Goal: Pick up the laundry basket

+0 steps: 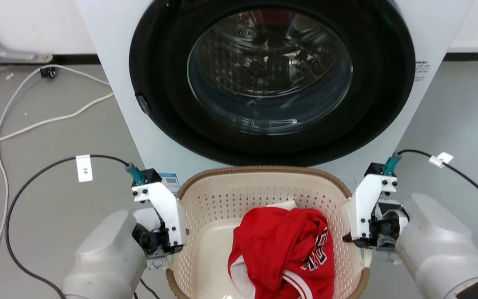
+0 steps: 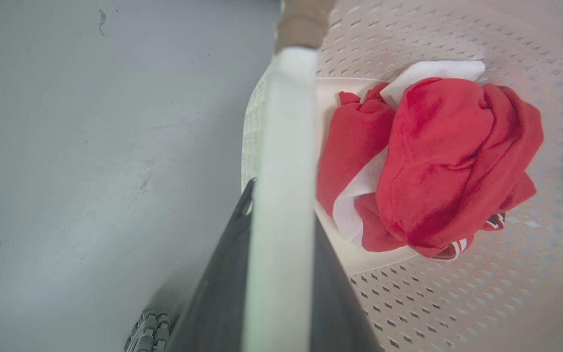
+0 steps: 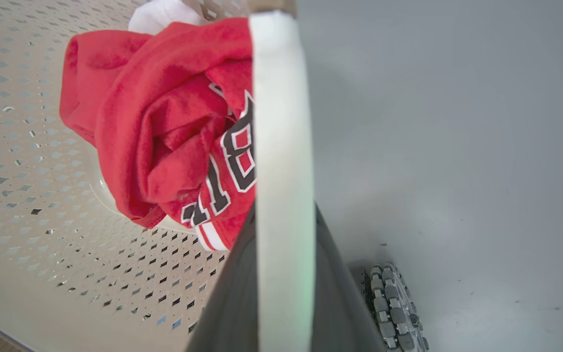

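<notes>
Left claw point(image 2: 281, 254) pinched narrow on the white left handle point(image 2: 281, 146), right claw point(image 3: 284, 244) the same on the right handle point(image 3: 281, 122); both arms equally near. Laundry basket point(image 1: 222, 199) sits between them in head view, 3 o'clock from left claw, 9 o'clock from right, handle-to-handle axis 9 to 3. Red jersey point(image 1: 284, 245) heaped inside toward 4 o'clock. Washing machine point(image 1: 102, 50) at 12 o'clock, just beyond far rim, so lift likely goes straight up. Cannot tell if basket is off the floor point(image 1: 56, 124)
</notes>
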You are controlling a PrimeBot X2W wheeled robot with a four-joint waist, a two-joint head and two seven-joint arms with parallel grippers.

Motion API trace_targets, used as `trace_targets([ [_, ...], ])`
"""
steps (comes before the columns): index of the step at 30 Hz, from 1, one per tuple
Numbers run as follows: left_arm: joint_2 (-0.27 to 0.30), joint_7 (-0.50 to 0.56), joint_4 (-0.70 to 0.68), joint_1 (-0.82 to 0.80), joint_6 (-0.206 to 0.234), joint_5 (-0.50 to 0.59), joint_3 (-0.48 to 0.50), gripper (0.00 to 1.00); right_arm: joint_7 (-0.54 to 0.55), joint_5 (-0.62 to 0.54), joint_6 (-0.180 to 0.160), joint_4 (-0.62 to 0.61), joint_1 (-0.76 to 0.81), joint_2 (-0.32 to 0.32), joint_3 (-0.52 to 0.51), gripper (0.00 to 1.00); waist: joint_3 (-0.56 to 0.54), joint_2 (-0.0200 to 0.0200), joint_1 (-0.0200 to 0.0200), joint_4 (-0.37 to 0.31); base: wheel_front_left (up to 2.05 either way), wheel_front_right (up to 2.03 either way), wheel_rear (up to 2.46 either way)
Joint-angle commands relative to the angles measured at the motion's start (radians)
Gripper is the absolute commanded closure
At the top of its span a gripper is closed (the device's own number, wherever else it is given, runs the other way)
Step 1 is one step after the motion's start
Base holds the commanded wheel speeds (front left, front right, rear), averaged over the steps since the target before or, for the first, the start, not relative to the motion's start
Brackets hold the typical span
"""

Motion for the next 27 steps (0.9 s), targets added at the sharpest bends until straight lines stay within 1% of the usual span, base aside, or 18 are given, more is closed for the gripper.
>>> trace_targets([
  [1,0.004,0.008,-0.001,0.016,-0.010,-0.010,-0.005,1.00,0.014,0.002,0.011,0.001,0.023,0.007,-0.009,1.00,-0.022,0.0000,0.0002,-0.002,0.00,0.00,0.00],
  [7,0.005,0.000,0.006,0.039,-0.009,-0.027,-0.017,1.00,0.035,-0.020,0.011,0.002,0.059,0.006,-0.041,1.00,-0.034,0.0000,0.0002,-0.008,0.00,0.00,0.00],
  [27,0.004,-0.024,0.014,0.033,-0.008,-0.055,-0.045,1.00,0.021,-0.093,0.008,0.002,0.054,0.014,-0.108,1.00,-0.028,0.0000,0.0002,-0.005,0.00,0.00,0.00],
])
